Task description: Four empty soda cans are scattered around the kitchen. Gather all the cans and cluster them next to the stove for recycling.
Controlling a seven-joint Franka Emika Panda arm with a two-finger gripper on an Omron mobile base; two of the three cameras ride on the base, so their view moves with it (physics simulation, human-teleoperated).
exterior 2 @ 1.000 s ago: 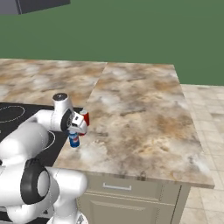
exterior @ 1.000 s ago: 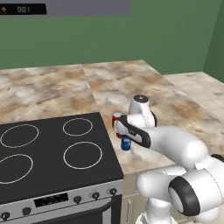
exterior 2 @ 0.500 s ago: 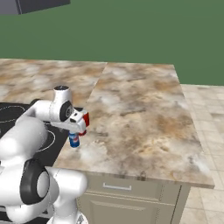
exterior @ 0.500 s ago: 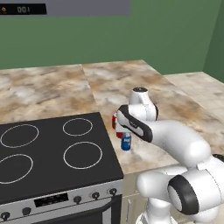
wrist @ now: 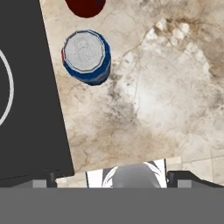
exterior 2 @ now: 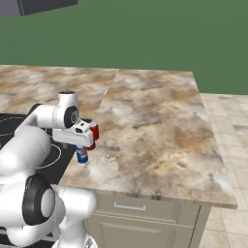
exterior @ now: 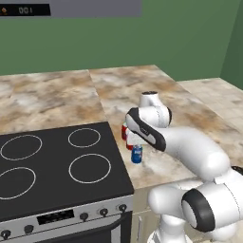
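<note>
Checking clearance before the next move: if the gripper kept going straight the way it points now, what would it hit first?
Most likely bare counter. The open gripper looks straight down, and the blue can stands off to one side of that line, beside the stove. Depth is hard to judge.

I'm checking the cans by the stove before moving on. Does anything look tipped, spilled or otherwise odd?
Nothing stands out. The blue can stands upright on the counter beside the stove, with a red can just behind it. No spills, and the open gripper holds nothing.
</note>
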